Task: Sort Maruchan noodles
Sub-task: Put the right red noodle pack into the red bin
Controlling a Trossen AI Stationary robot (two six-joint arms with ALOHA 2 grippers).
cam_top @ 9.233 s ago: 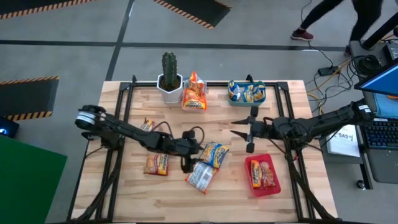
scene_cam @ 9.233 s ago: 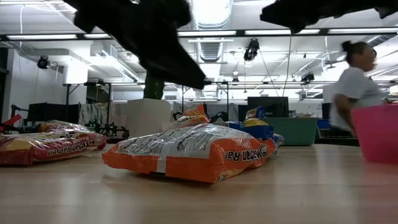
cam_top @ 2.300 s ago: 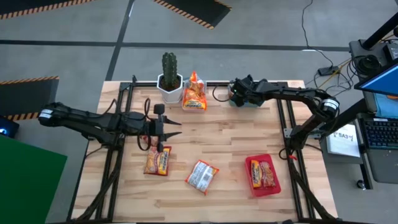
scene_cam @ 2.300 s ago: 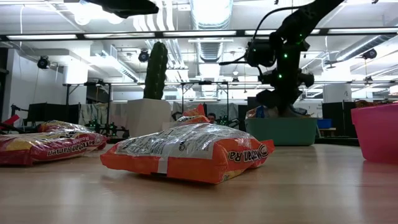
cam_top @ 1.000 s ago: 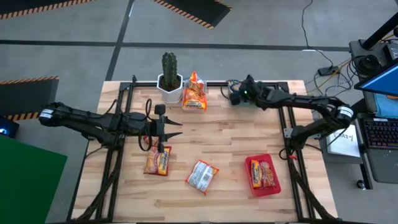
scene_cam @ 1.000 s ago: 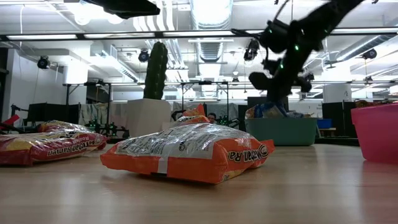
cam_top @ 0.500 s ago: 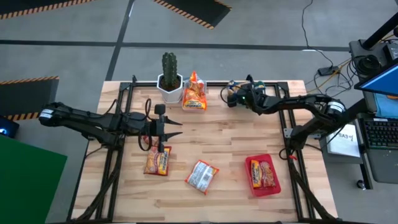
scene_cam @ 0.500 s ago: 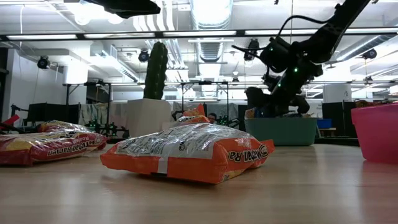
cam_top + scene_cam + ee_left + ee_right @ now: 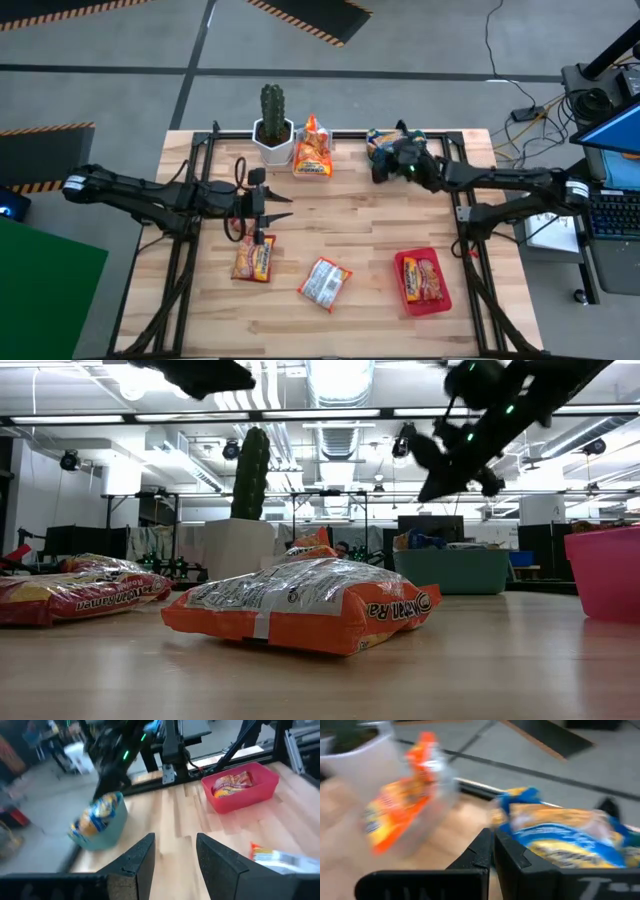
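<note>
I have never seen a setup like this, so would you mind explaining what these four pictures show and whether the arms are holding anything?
This is a two-armed robot at a wooden table, sorting ramen packets. One picture looks straight down, one looks level across the tabletop, and two come from cameras on the arms' wrists.

From above, the left gripper hangs open and empty over the table's left half, near an orange packet. The right gripper is shut and holds nothing; it sits beside the teal bin at the far edge, which contains blue-and-yellow packets.

Another silvery orange packet lies near the middle front, and a red tray at front right holds a red packet. A potted cactus stands at the back, with an orange packet leaning beside it.
</note>
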